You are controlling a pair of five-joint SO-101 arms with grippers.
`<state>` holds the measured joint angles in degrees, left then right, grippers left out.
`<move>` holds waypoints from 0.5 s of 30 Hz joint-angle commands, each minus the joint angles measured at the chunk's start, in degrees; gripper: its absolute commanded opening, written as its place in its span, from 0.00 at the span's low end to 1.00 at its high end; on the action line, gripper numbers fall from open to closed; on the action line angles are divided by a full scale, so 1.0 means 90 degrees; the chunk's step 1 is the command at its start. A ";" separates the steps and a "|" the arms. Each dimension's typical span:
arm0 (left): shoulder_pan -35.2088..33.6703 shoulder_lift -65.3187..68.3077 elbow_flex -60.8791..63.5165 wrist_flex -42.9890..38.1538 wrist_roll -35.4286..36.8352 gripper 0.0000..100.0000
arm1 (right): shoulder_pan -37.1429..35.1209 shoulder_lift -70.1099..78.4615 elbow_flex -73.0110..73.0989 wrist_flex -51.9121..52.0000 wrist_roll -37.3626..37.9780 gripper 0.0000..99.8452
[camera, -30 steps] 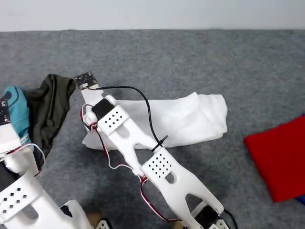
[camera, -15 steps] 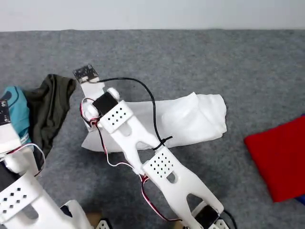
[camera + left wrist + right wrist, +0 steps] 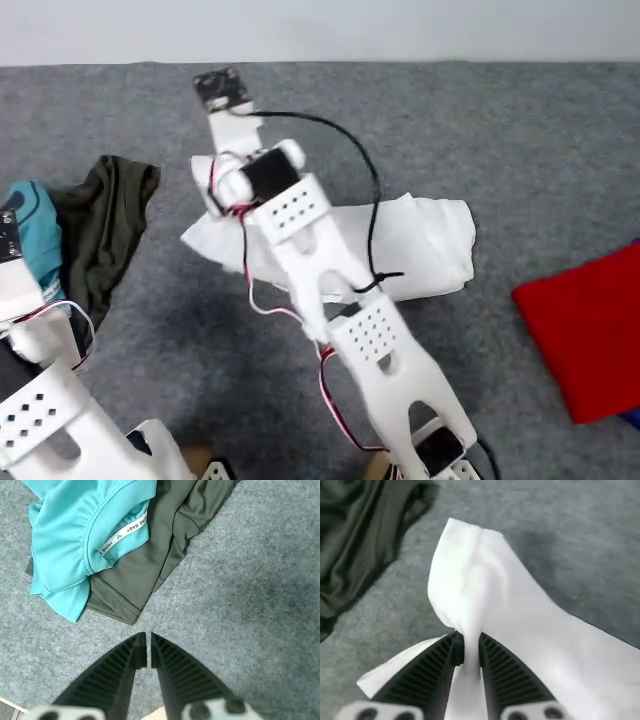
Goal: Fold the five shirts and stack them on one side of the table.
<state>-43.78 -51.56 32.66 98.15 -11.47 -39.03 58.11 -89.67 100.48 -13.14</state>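
A white shirt (image 3: 420, 245) lies as a long folded strip across the middle of the grey table (image 3: 500, 130). My right gripper (image 3: 468, 652) is shut on the strip's left end and holds that end (image 3: 470, 580) bunched and raised off the table. From above, the right arm's wrist (image 3: 265, 180) sits over this lifted end. My left gripper (image 3: 148, 650) hangs shut and empty well above bare table, a little short of a teal shirt (image 3: 75, 535) heaped on an olive shirt (image 3: 145, 565).
The teal shirt (image 3: 35, 235) and olive shirt (image 3: 105, 235) are crumpled at the table's left edge. A red shirt (image 3: 590, 330) lies flat at the right edge, with a sliver of blue cloth (image 3: 632, 418) below it. Bare table runs along the far side.
My right arm has swung toward the far side and to the right, dragging and lifting the white shirt's left end with it. The left arm has kept still.
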 commanded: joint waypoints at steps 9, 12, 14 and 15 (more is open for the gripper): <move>-0.0039 -0.0088 0.0005 -0.0098 -0.0049 0.03 | 0.0659 -0.3404 0.4474 0.0259 0.0098 0.01; -0.0029 -0.0088 0.0005 -0.0098 -0.0049 0.03 | 0.1021 -0.4059 0.5402 0.0249 0.0107 0.01; -0.0020 -0.0068 0.0005 -0.0107 -0.0049 0.03 | 0.1343 -0.4352 0.5871 0.0249 0.0186 0.01; -0.0020 -0.0068 0.0005 -0.0107 -0.0049 0.03 | 0.1529 -0.4449 0.6046 0.0249 0.0352 0.01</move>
<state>-43.78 -51.56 32.66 98.15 -11.47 -29.63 24.62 -39.21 100.48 -12.62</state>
